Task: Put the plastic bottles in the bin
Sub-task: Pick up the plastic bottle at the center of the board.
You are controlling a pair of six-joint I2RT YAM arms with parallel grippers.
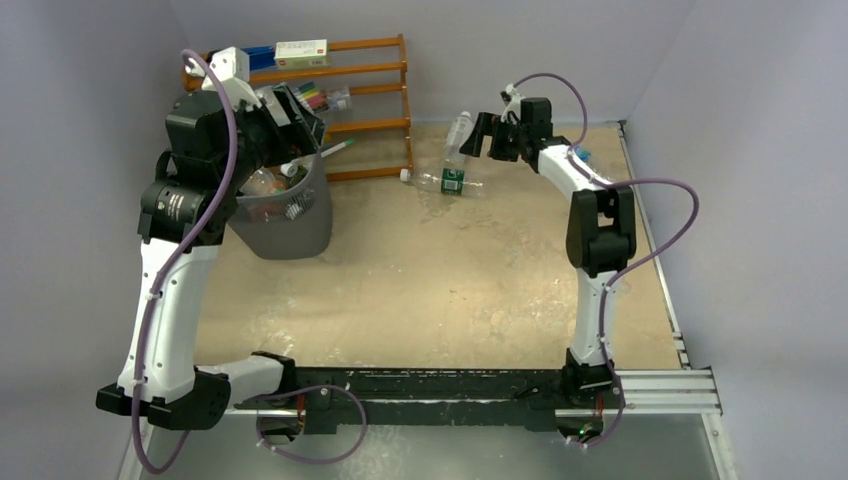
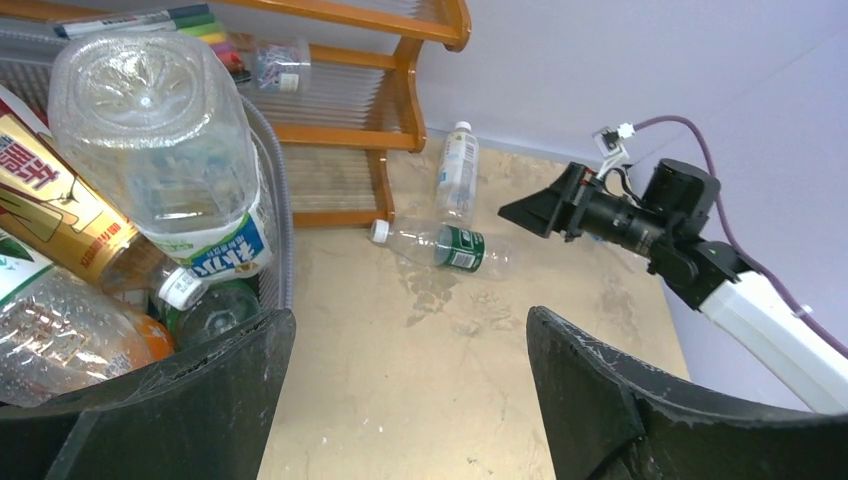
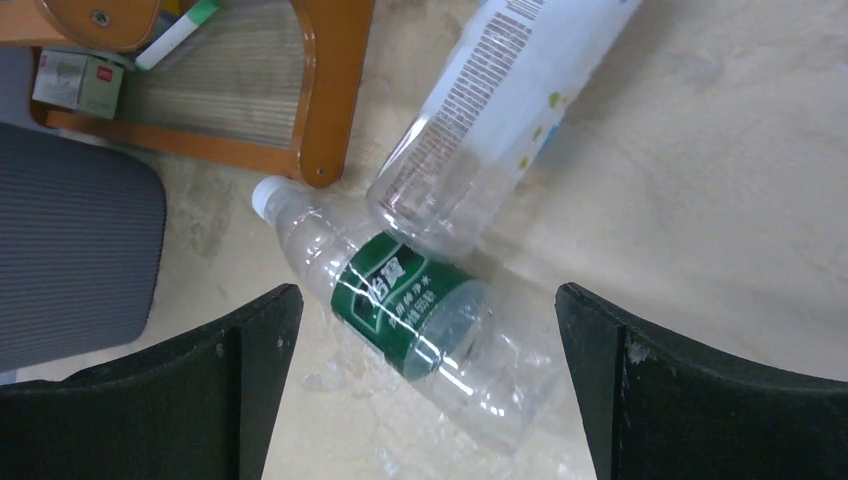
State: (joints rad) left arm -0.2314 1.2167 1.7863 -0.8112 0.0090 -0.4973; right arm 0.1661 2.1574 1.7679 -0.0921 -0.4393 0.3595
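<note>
R gripper (image 3: 425, 330) fills the near edge of its wrist view, fingers spread wide w/ nothing between them. Just ahead and below it, the green-label bottle (image 3: 410, 320) lies flat on the table (image 3: 700, 200). Its cap points toward the rack (image 3: 325, 90) and its long axis runs diagonally across the finger gap, so I reckon a wrist roll is needed before closing. A white-label bottle (image 3: 500, 110) stands upright, base just behind the green one, neck pointing up. With a blue-label one behind the R arm, that makes 3 bottles on the table, all nearest the R arm. Over on the L side the bin (image 1: 290, 235) shows at least 4 bottles inside; more may be hidden. L gripper (image 2: 408, 330) hangs at the bin rim, released and empty, well apart from all 3 bottles. 1 rack, 1 bin.
</note>
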